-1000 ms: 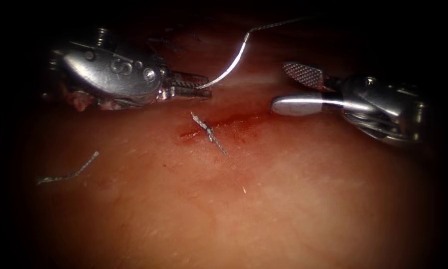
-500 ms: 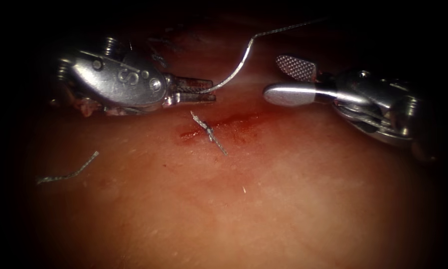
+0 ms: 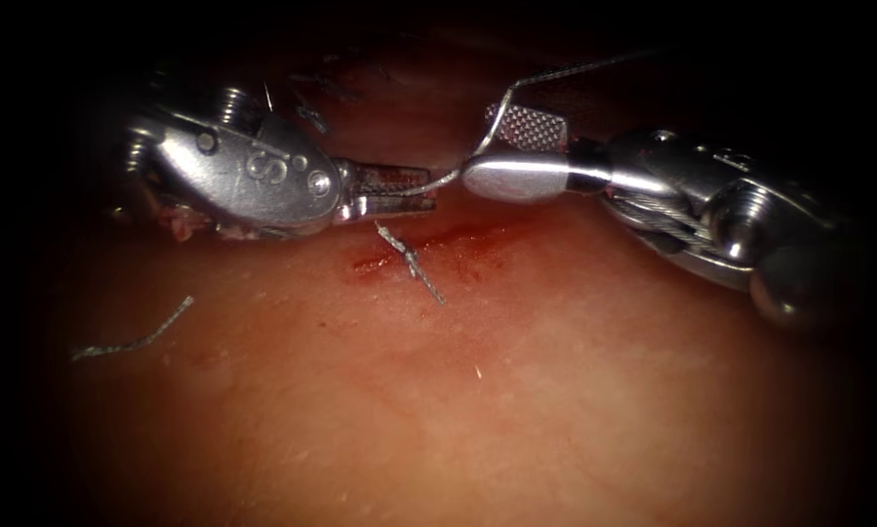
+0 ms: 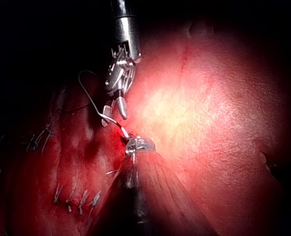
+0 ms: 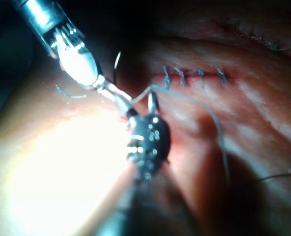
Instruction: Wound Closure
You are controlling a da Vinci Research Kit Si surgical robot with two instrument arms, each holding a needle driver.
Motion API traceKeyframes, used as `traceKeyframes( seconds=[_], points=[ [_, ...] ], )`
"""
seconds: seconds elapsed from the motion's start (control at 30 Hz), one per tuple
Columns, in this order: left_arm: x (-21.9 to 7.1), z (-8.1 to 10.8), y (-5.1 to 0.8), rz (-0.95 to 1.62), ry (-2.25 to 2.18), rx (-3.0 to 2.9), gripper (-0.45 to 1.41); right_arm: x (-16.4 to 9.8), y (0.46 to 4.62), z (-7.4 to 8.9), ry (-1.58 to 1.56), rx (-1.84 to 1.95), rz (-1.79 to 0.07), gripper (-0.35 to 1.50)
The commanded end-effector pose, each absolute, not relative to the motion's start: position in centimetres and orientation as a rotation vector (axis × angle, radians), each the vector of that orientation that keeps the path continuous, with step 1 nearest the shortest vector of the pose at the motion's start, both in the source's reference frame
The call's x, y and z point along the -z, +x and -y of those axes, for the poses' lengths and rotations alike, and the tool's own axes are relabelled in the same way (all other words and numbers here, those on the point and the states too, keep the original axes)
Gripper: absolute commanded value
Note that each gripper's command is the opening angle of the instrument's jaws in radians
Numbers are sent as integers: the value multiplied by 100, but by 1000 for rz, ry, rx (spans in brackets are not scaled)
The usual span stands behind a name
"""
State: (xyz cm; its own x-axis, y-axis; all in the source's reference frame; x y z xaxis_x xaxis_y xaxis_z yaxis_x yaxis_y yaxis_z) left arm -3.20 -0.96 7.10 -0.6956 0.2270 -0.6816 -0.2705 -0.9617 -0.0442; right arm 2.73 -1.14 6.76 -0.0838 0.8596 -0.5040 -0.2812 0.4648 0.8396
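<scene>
The endoscope view shows the needle [image 3: 477,146] held near one end by the closed jaws of the left tool [image 3: 384,188], free of the tissue [image 3: 516,390], its curve rising toward the right tool [image 3: 511,151]. Over the last second the right tool has been brought leftward with its jaws spread wide, until they lie on either side of the needle's upper curve without closing on it; nothing is held by them. A handover of the needle between the tools is judged to be in hand, and a square closure on the needle body seems to be called for before the left grip is given up. The thread [image 3: 584,66] is seen trailing from the needle's far end, up and to the right. Below the jaws lies the cut [image 3: 438,244], wet with red fluid [image 3: 467,237] and crossed by one tied stitch [image 3: 409,259]. A cut end of thread [image 3: 136,337] lies well to the left. Nothing is seen blocking the jaws, though the thread runs close above the upper one.
</scene>
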Motion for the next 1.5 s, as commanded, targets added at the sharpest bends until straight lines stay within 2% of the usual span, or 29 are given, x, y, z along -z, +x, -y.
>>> traceKeyframes(
  seconds=[0.03,0.13,0.17,0.23,0.3,0.6,0.63,0.67,0.77,0.87,0.97,1.23,1.5],
  points=[
    [-713,101,-328,-85,-1065,-2670,-45,-680,286,116,574,-1037,-1331,96],
    [-712,103,-330,-90,-1068,-2679,-45,-681,290,115,580,-1049,-1329,83],
    [-712,103,-331,-90,-1073,-2677,-45,-681,292,115,583,-1055,-1328,69],
    [-711,103,-331,-90,-1072,-2676,-45,-681,294,114,594,-1054,-1328,9],
    [-711,103,-331,-89,-1073,-2676,-45,-680,294,115,611,-1048,-1330,-35],
    [-709,99,-331,-74,-1093,-2671,-45,-681,279,115,591,-986,-1317,-35],
    [-708,98,-331,-54,-1098,-2655,-21,-681,279,114,575,-966,-1318,-35],
    [-706,96,-330,12,-1109,-2602,15,-682,278,114,548,-930,-1316,-35],
    [-694,90,-328,163,-1098,-2504,61,-682,275,113,479,-828,-1291,-35],
    [-678,87,-328,265,-1053,-2476,78,-681,274,113,435,-764,-1261,-35],
    [-660,83,-328,337,-1048,-2466,83,-681,273,112,375,-713,-1226,-35],
    [-628,67,-317,537,-951,-2444,79,-667,271,105,150,-407,-1199,-35],
    [-641,50,-308,655,-798,-2481,78,-650,270,112,57,-44,-1195,-35]
  ],
)
